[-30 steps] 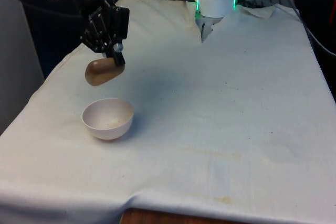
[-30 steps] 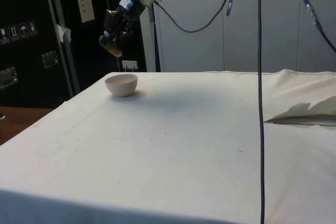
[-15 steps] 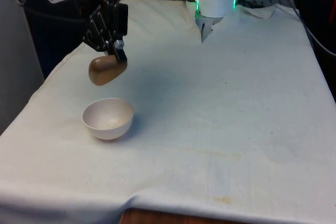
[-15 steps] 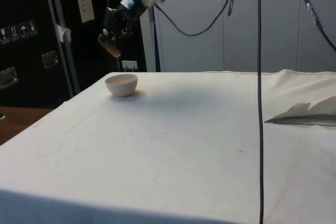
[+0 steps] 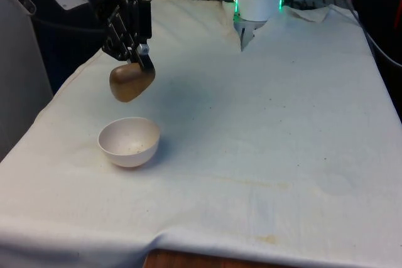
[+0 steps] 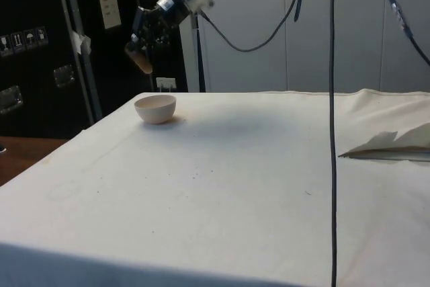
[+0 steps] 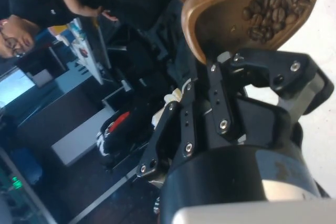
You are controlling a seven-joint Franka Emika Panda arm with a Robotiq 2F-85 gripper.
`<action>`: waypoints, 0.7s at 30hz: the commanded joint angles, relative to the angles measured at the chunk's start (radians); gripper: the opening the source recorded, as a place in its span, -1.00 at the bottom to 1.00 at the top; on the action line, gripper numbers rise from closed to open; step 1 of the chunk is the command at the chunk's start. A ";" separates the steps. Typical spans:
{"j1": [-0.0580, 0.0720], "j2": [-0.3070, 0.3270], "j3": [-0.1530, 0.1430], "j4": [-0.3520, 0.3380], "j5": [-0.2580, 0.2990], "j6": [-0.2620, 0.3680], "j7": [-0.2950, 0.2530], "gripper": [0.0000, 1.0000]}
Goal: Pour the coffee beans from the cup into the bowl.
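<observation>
Gripping the brown cup by its rim, the gripper holds it tipped, up in the air, with the coffee beans still inside. The white bowl sits on the tablecloth below, about straight under the cup, so I'd guess the cup only needs tipping further.

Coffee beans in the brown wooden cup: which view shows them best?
The wrist view: it looks into the tilted brown wooden cup, with the coffee beans heaped at its rim. The front view shows the cup's outside, held by the end effector above the white bowl; the side view likewise.
</observation>
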 commanded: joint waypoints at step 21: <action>-0.012 0.043 -0.033 0.002 0.155 -0.107 0.007 -1.00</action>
